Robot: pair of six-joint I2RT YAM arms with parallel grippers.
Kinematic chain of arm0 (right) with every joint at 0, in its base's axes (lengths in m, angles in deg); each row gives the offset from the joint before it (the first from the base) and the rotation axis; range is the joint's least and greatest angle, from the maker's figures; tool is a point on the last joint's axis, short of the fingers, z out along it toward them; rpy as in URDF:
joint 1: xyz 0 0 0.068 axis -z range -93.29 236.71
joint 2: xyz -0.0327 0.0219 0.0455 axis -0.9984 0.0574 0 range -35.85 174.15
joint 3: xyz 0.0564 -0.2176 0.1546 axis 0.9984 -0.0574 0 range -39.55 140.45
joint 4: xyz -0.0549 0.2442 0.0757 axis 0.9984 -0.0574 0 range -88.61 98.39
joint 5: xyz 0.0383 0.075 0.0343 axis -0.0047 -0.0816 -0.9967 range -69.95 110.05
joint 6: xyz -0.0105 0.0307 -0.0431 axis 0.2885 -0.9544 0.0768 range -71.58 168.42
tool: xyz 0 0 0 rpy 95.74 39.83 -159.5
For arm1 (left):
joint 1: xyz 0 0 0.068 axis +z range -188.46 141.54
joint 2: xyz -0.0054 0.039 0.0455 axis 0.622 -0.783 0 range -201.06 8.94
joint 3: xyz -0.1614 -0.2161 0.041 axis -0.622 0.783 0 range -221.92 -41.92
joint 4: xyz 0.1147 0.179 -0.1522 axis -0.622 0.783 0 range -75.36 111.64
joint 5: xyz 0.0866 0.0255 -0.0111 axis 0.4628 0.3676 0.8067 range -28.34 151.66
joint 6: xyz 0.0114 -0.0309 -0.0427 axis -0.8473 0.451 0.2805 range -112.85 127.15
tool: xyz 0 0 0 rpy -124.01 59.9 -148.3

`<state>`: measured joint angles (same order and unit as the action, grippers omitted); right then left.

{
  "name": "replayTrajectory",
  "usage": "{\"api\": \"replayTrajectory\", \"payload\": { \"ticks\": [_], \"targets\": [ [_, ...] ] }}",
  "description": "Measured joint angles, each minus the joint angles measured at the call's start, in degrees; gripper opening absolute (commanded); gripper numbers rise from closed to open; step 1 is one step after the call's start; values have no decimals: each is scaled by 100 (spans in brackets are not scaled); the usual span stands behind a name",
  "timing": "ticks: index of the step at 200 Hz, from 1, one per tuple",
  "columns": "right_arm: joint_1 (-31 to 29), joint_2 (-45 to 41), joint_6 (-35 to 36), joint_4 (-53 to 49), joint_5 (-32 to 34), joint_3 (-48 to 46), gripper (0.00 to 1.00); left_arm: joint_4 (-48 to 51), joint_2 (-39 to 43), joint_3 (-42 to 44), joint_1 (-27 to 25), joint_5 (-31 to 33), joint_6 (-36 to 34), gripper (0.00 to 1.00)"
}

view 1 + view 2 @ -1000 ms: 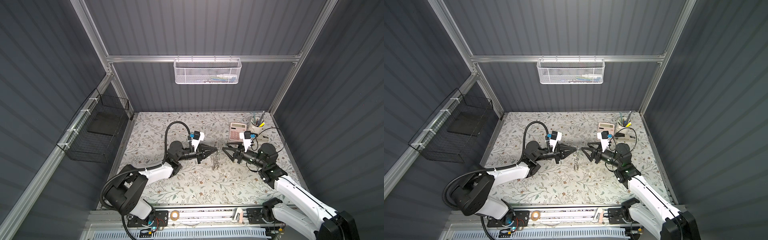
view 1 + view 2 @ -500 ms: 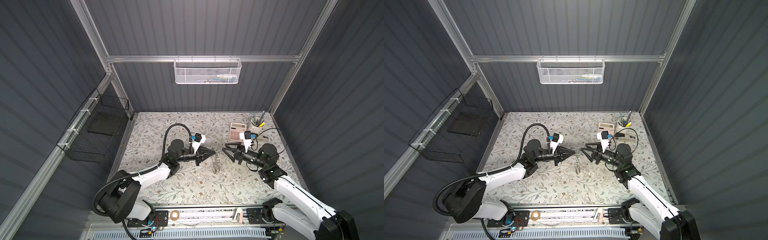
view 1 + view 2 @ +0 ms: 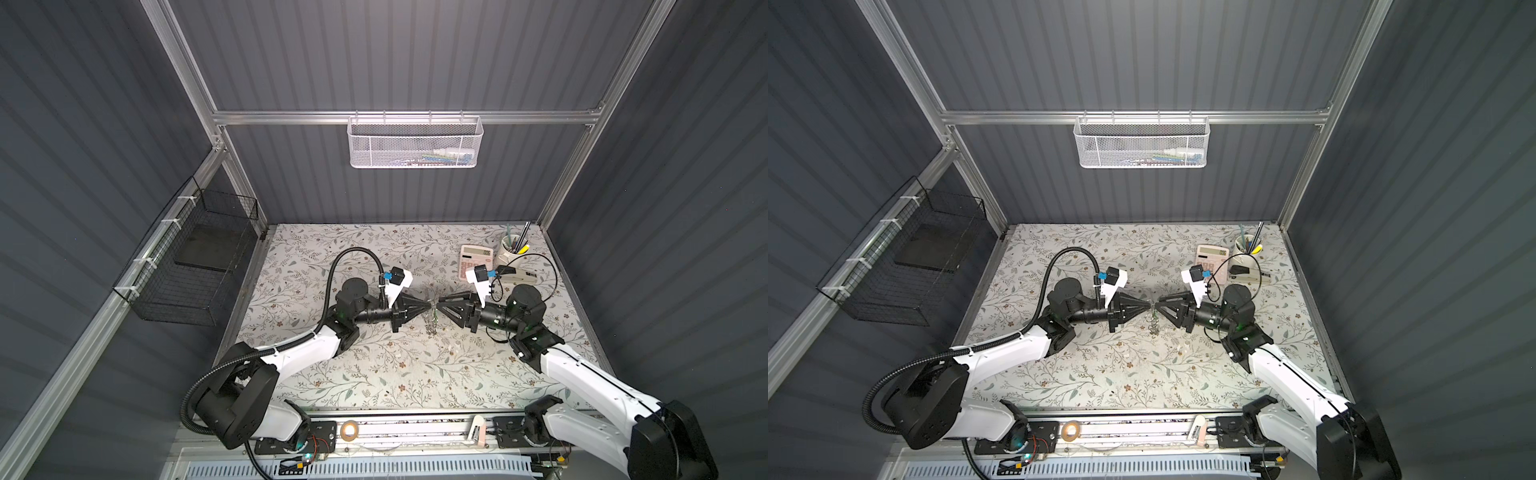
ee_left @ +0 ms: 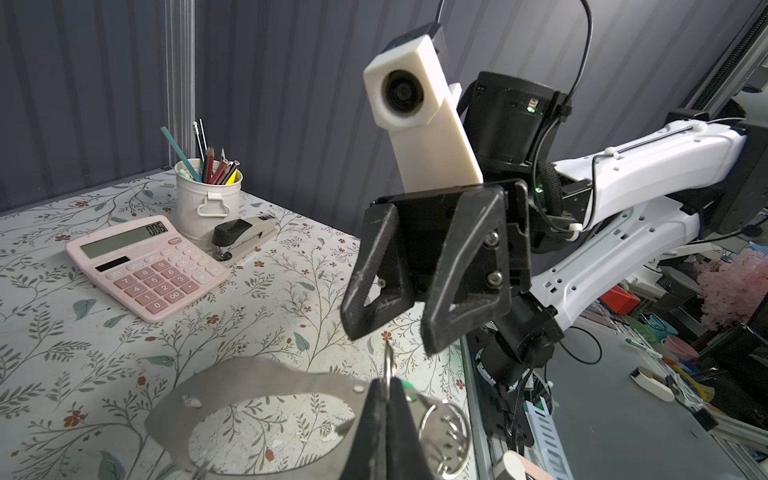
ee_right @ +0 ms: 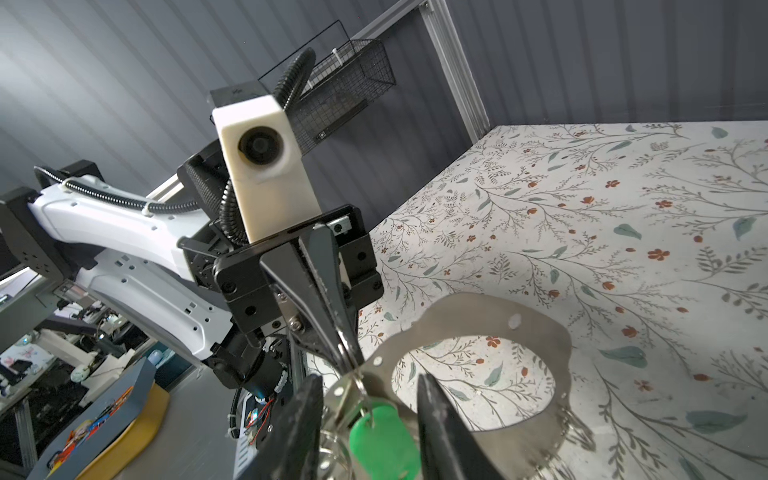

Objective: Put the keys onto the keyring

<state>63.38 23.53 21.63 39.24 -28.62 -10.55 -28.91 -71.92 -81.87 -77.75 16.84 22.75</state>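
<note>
My left gripper (image 4: 386, 384) is shut on the keyring (image 4: 388, 357), a thin silvery ring held above the table. From it hang the key with the green plastic head (image 5: 382, 440), a flat silvery plate with a large hole (image 4: 257, 378) and a second ring of small metal pieces (image 4: 444, 440). My right gripper (image 5: 369, 380) faces the left one tip to tip. It is open, with one finger on each side of the green head and a gap on both sides. In both top views the bunch (image 3: 432, 320) dangles between the two grippers' tips.
At the back right of the floral table stand a pink calculator (image 3: 476, 262), a white cup of pencils (image 3: 511, 247) and a stapler (image 3: 519, 275). A white mesh basket (image 3: 415, 143) hangs on the back wall. On the left wall hangs a black wire basket (image 3: 195, 262).
The right gripper's jaws have narrowed around the green key head. Both grippers have shifted slightly toward the near side, and the left one still holds the ring.
</note>
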Motion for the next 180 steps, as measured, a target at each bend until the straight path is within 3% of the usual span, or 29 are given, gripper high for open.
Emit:
{"api": "replayTrajectory", "payload": {
  "ticks": [70,180],
  "targets": [
    [-111,72,48,-31,-55,61,30,-162,-39,-31,-4,-103,118,0],
    [-136,181,131,-120,-76,168,5,-269,-199,-103,-9,-284,260,0]
  ]
}}
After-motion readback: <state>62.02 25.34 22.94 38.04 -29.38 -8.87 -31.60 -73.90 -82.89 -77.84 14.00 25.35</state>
